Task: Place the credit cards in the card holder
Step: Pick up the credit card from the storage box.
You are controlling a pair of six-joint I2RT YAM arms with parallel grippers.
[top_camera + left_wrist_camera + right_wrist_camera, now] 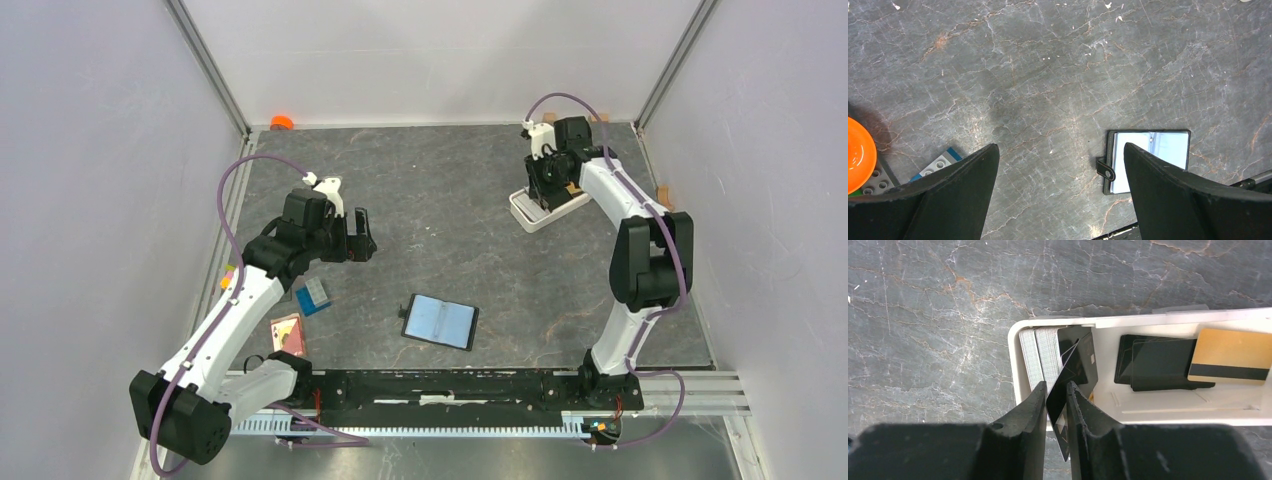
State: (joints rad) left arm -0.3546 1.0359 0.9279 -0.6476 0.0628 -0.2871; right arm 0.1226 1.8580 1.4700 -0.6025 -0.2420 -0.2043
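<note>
The card holder (440, 322) lies open on the table at front centre, its pale pockets facing up; in the left wrist view the card holder (1150, 160) shows its snap tab. My left gripper (362, 238) hovers open over bare table (1060, 150), up and left of the holder. My right gripper (545, 195) reaches into the white tray (527, 212) at the back right. Its fingers (1056, 386) are closing on a tilted black credit card (1070, 365). Other black cards (1158, 369) and a tan-orange card (1233, 355) lie flat in the tray (1168, 402).
A row of pale cards (1040, 357) stands on edge at the tray's left end. A blue ridged block (313, 296) and a pink rectangle (286, 331) lie near the left arm. An orange object (281, 122) sits at the back left corner. Walls enclose the table.
</note>
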